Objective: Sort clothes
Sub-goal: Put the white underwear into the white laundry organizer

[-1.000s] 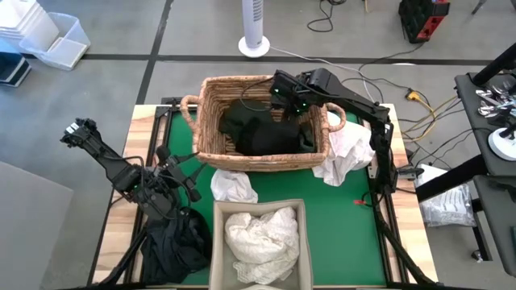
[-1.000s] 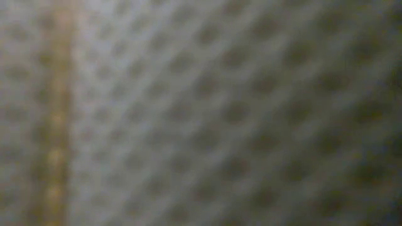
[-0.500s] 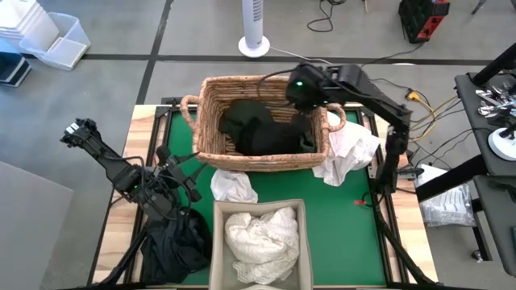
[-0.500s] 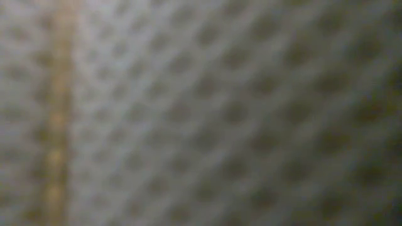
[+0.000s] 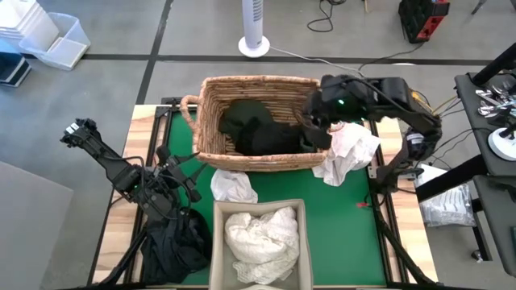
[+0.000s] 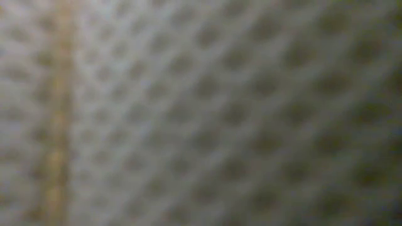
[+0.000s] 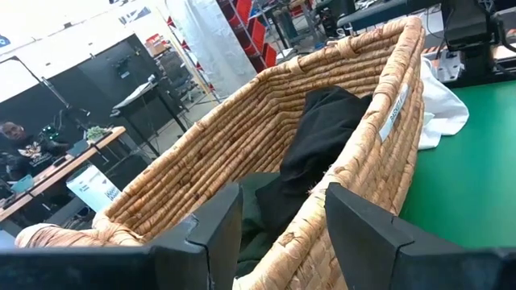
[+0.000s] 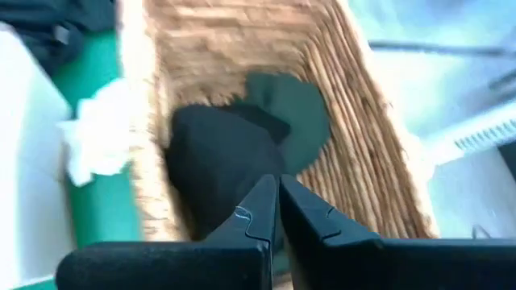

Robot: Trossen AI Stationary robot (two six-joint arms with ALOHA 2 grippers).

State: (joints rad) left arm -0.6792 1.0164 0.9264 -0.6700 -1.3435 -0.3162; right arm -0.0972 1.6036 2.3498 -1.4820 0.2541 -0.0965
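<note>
So the right arm has swung over since a second ago: it was reaching across the middle of the wicker basket, now its wrist sits over the basket's right end, and its fingers have snapped closed. Nothing else on the counter has shifted.

Going left to right in the high view: the left gripper is parked well above the front-left of the green mat, at the basket's near wall. Its fingers are spread partway with the basket's rim between them, pointing at the basket. Right beside that arm, at the front-left corner, there's a heap of black clothes on the counter.

Next over, a small crumpled white garment lies on the mat, between the basket and a grey bin at the front edge. The bin holds more white clothes.

The basket has a pile of dark clothes in it, black stuff with a dark green piece, and in the left wrist view a black piece lies inside it.

The right gripper hovers over the dark pile at the basket's right end, fingers pressed together, tips well above the black fabric. I can't see any cloth caught between them. Just past the basket's right end, another white garment is bunched up on the mat.

The low view is only a blurry weave pattern.
</note>
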